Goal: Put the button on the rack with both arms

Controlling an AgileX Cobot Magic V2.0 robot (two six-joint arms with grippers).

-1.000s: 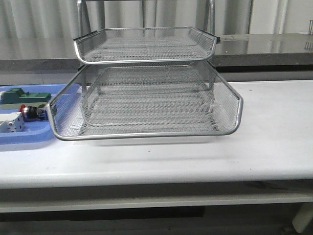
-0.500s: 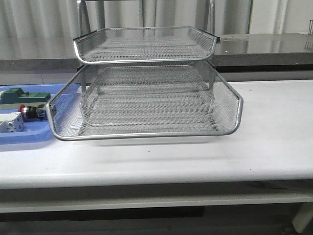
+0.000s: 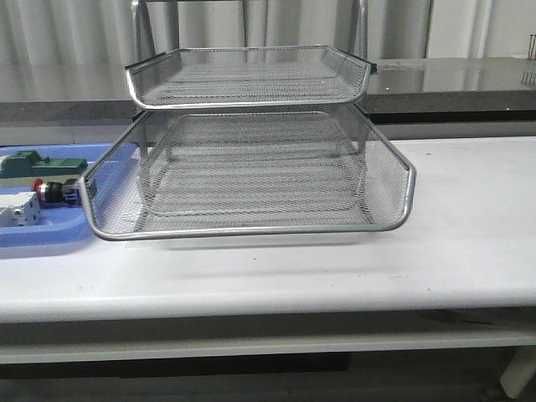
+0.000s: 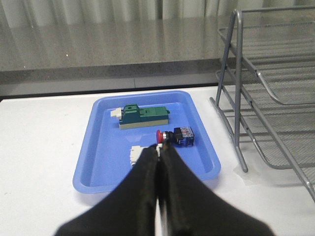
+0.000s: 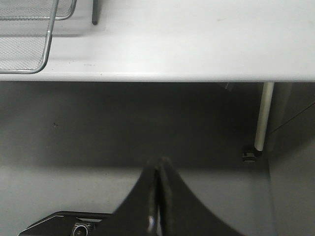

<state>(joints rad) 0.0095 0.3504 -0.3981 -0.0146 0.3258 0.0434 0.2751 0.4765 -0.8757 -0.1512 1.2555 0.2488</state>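
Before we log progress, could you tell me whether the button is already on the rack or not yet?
Not yet: the button lies on its side in the blue tray, beside the rack, whose mesh trays hold nothing.

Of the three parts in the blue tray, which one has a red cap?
The button: it has a red round cap and a dark rear block. The green block and the white part in the blue tray show no red.

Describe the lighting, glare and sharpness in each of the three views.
Front view: even soft light, a faint shadow under the rack, and a glossy sheen on the dark counter behind it. Left wrist view: the button in the blue tray is sharp, while the closed left gripper is dark and soft. Right wrist view: the table is bright, the floor below dim.
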